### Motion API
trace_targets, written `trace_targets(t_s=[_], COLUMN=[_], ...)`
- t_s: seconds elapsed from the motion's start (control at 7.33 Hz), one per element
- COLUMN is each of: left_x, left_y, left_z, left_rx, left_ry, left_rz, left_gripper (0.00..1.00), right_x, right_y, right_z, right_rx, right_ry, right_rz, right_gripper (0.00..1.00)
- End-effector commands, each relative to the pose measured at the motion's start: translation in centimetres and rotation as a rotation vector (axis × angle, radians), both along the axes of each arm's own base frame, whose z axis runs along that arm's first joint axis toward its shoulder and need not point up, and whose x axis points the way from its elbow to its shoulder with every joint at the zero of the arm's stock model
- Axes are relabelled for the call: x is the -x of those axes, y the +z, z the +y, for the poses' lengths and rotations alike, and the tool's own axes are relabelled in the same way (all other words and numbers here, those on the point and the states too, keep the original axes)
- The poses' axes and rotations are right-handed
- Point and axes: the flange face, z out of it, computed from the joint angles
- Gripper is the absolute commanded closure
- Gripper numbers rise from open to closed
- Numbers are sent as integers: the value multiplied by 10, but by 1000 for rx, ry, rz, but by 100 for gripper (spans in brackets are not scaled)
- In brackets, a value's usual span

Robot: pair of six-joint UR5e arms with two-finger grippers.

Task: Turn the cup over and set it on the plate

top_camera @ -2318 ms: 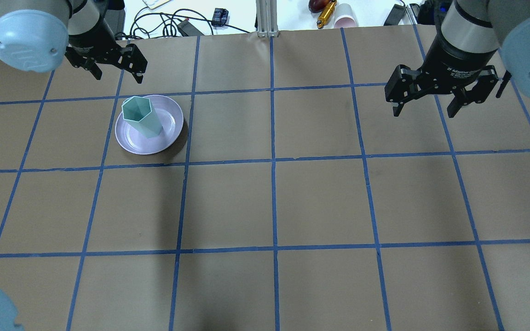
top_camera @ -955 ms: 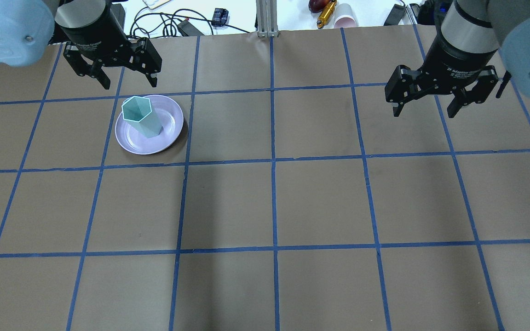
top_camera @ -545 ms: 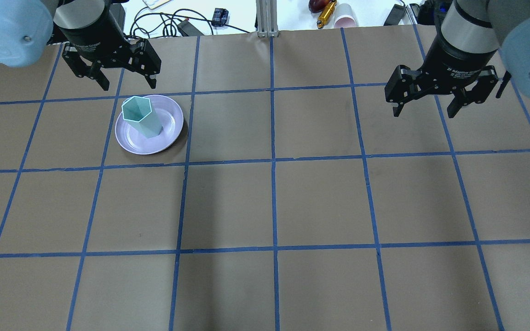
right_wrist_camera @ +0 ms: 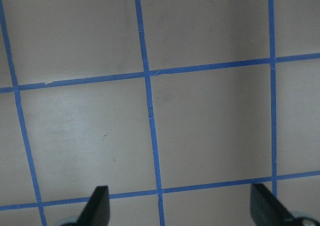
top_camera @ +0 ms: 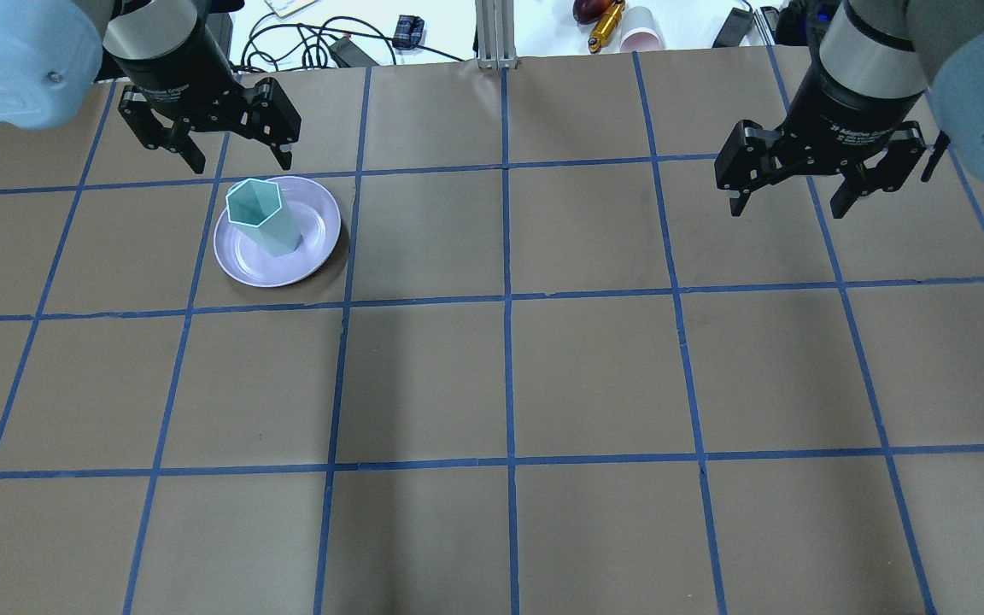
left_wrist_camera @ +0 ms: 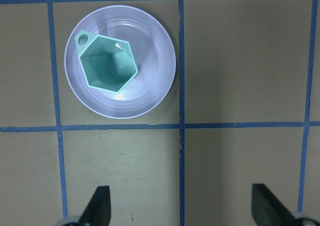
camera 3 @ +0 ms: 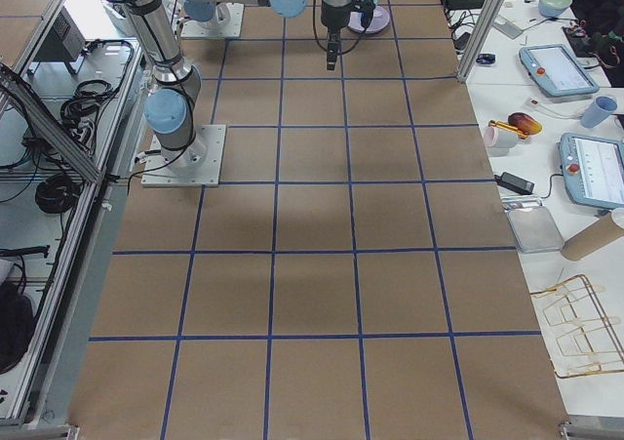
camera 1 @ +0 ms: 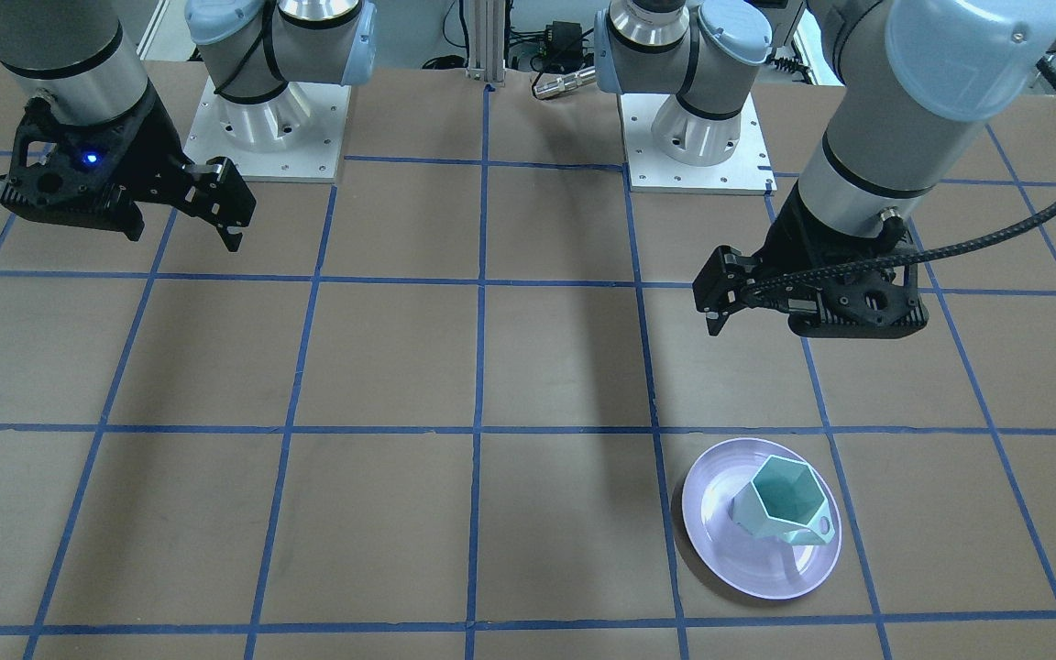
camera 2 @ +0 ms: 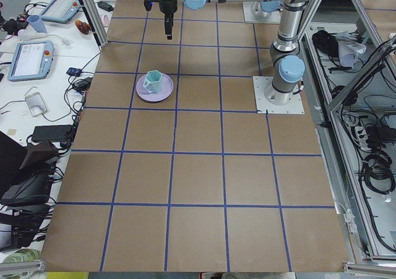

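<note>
The mint-green cup point(top_camera: 261, 218) stands upright, mouth up, on the lavender plate point(top_camera: 240, 266) at the table's far left. In the front view the cup point(camera 1: 786, 500) sits on the plate point(camera 1: 737, 557) with its handle toward the view's lower right. My left gripper point(top_camera: 243, 164) is open and empty, raised just short of the plate and not touching it. Its wrist view shows the cup point(left_wrist_camera: 107, 65) and plate point(left_wrist_camera: 156, 88) ahead of the spread fingers point(left_wrist_camera: 100, 206). My right gripper point(top_camera: 787, 211) is open and empty, far right, over bare table.
The brown table point(top_camera: 509, 384) has a blue tape grid. Cables, a pink cup point(top_camera: 641, 32) and small items lie beyond the far edge. Both arm bases point(camera 1: 262, 137) stand on the robot's side of the table.
My left gripper has risen, shifted right and turned since 2.3 s ago. The cup, plate and right arm have not moved.
</note>
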Motion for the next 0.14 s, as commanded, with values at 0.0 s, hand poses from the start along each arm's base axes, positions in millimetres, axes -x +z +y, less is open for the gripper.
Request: trace_targets(t_s=[0.0], left_x=[0], left_y=[0], left_z=[0], left_rx=[-1], left_ry=[0], left_rz=[-1], left_gripper=[0], right_x=[0], right_y=[-1], right_z=[0], right_rx=[-1], right_ry=[0], right_rz=[0], right_gripper=[0])
